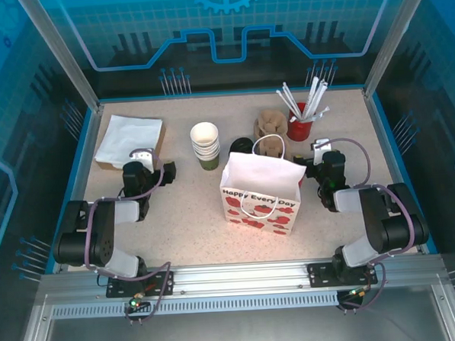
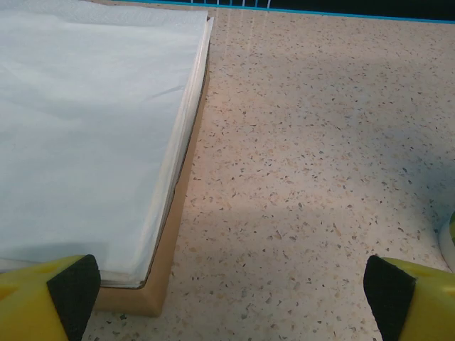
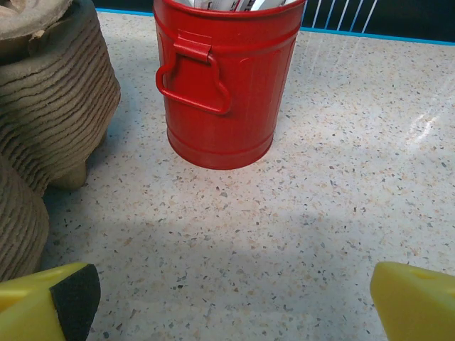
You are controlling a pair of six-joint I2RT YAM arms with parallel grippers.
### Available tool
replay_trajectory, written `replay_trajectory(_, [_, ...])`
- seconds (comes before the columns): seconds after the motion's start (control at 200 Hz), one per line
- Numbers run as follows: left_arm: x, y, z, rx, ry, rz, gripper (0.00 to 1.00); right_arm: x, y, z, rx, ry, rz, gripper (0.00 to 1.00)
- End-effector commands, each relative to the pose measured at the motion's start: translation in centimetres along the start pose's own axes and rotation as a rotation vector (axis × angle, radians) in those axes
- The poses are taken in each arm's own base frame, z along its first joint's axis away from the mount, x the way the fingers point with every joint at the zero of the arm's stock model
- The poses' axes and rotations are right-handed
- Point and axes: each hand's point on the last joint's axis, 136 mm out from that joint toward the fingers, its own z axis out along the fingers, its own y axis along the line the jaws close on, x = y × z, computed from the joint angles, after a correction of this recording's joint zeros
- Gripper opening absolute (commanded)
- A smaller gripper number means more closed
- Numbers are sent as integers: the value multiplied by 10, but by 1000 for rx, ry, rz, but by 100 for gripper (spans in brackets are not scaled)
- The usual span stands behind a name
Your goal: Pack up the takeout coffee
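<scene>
Nearest us, the left tool stands apart by the napkin stack edge; the right tool is apart too, with bare desk before the red bucket.

A speckled beige tabletop fills the frame's centre, enclosed by blue translucent panels and aluminium posts, evenly lit.
</scene>
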Motion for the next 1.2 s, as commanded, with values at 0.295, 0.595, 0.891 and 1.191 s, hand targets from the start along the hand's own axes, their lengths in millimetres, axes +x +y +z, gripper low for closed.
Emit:
replay_trajectory(0.295, [-12,-2,2,21,-38,-8,99,-14,0,2,-26,-40,5,100])
replay_trajectory(0.595, [-21,4,-8,-20,-71,-28,99,-19,-13,-2,40,-35,40,100])
replay_trajectory(0.891, [-82,1,-71,-57,-93,-34,99,-38,-27,-47,97,-14,72,100])
replay_trajectory(1.191, [-147,-87,-155,295,102,11,92,-69,-26,-130,62,68,176,100])
